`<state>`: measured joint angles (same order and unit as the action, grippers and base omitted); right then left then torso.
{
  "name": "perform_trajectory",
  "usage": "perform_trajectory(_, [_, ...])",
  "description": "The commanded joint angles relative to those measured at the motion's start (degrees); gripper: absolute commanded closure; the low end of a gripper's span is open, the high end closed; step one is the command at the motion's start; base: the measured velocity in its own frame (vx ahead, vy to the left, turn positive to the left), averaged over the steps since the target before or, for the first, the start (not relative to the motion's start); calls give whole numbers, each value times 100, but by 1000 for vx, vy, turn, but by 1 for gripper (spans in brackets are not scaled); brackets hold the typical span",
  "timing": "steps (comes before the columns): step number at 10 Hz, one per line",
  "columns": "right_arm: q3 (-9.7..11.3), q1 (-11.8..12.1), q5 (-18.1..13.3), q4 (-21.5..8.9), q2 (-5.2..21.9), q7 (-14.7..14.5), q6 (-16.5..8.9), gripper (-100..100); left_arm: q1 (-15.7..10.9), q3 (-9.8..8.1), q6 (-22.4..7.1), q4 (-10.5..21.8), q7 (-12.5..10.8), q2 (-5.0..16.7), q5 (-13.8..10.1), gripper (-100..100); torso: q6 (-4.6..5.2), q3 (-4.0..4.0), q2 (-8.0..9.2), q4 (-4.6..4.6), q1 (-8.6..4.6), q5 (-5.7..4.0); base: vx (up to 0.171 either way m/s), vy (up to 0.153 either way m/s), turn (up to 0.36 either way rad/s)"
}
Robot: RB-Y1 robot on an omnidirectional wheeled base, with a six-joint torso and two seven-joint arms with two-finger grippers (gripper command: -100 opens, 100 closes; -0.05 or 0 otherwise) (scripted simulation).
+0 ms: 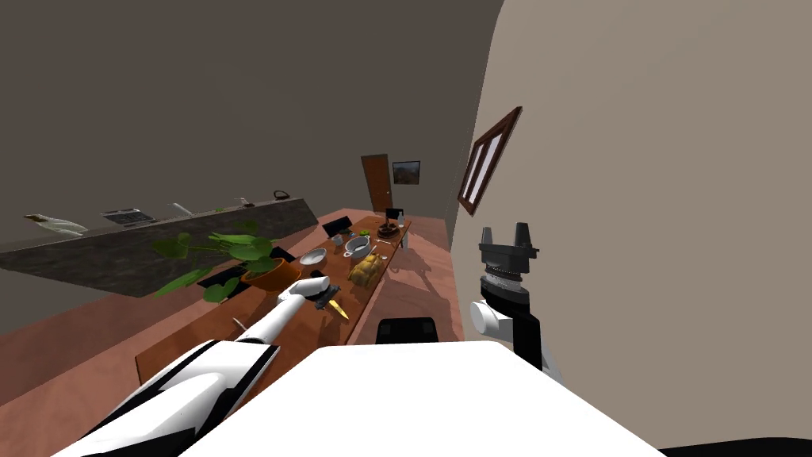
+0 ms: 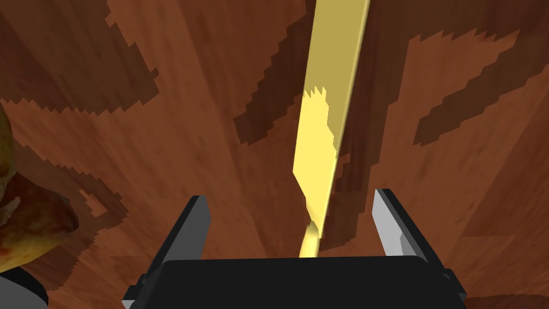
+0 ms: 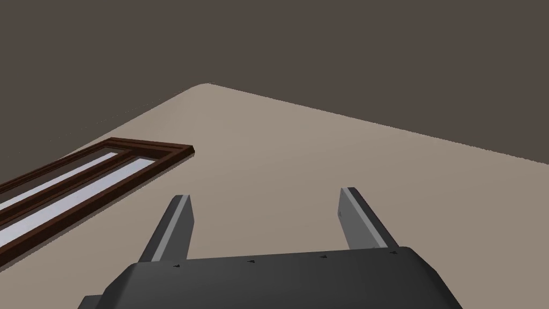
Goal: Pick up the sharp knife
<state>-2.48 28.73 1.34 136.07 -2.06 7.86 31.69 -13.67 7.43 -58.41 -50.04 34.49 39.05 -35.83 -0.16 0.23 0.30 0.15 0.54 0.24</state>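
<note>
— Where do we see the knife [image 2: 323, 139]?
— On the long brown wooden table [image 2: 461, 177], right in front of our left gripper [image 2: 291, 196]. It is yellow, and its long flat blade runs straight away from the dark gripper body. The narrow end is nearest to us, down by that body.
— Do we have hold of it?
— No. Our left fingers [image 2: 195, 225] stand wide apart, one on each side of the knife, and neither touches it. The blade passes nearer to the lighter finger than to the darker one.
— And from the head?
— Our left arm reaches out over the near part of the table, and the knife shows as a small yellow sliver just beyond the gripper. Farther along the table we see a leafy plant [image 1: 238, 247] in an orange pot, a pale bowl [image 1: 313, 256], a grey cooking pot [image 1: 358, 248] and a yellow lumpy heap [image 1: 366, 271].
— What about our other arm?
— Our right gripper [image 1: 504, 230] is raised at our right side, well apart from the table, with its two fingers spread open
</note>
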Motion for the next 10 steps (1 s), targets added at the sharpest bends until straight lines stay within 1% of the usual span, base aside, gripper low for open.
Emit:
perform_trajectory(1, [0, 0, 0, 0, 0, 0, 0, 0, 22, 7, -11, -36, -183, -4, 19, -100, 0, 0, 0, 0, 0, 0, -33, 51, -2])
perform_trajectory(2, [0, 1, 0, 0, 0, 0, 0, 0, 104, 57, -72, -197, -405, -34, 133, -100, -2, -8, -15, -3, -8, -1, -64, 81, -268])
perform_trajectory(3, [0, -1, 0, 0, 0, 0, 0, 0, 104, 57, -72, -197, -550, -34, 133, -100, 6, -6, -9, -2, -1, 0, -79, 89, -215])
perform_trajectory(4, [0, 0, 0, 0, 0, 0, 0, 0, 104, 57, -72, -197, -612, -34, 133, -100, 0, -3, -6, -1, 2, 1, -39, 38, 5])
perform_trajectory(5, [0, 1, 0, 0, 0, 0, 0, 0, 186, 106, -133, -357, -836, -65, 247, -100, -3, -9, -16, -3, -11, -2, -79, 55, -336])
perform_trajectory(6, [1, -1, 0, 0, 0, 0, 0, 0, 186, 106, -133, -357, -1000, -65, 247, -100, 7, -4, -6, -2, -10, -2, -78, 83, -167])
perform_trajectory(7, [0, 1, 0, 0, 0, 0, 0, 0, 268, 155, -194, -517, -1173, -95, 361, -100, -3, -3, -6, -1, 0, 0, -124, 104, -274])
perform_trajectory(8, [0, -1, 0, 0, 0, 0, 0, 0, 268, 155, -194, -517, -1338, -95, 361, -100, 3, 4, 8, 1, 8, 2, -114, 80, -160])
perform_trajectory(9, [0, 0, 0, 0, 0, 0, 0, 0, 268, 155, -194, -517, -1470, -95, 361, -100, -3, 4, 6, 2, 3, 1, -45, 28, 14])
perform_trajectory(10, [0, 1, 0, 0, 0, 0, 0, 0, 350, 205, -255, -678, -1653, -125, 475, -100, -4, -6, -12, -2, -11, -2, -87, 41, -310])
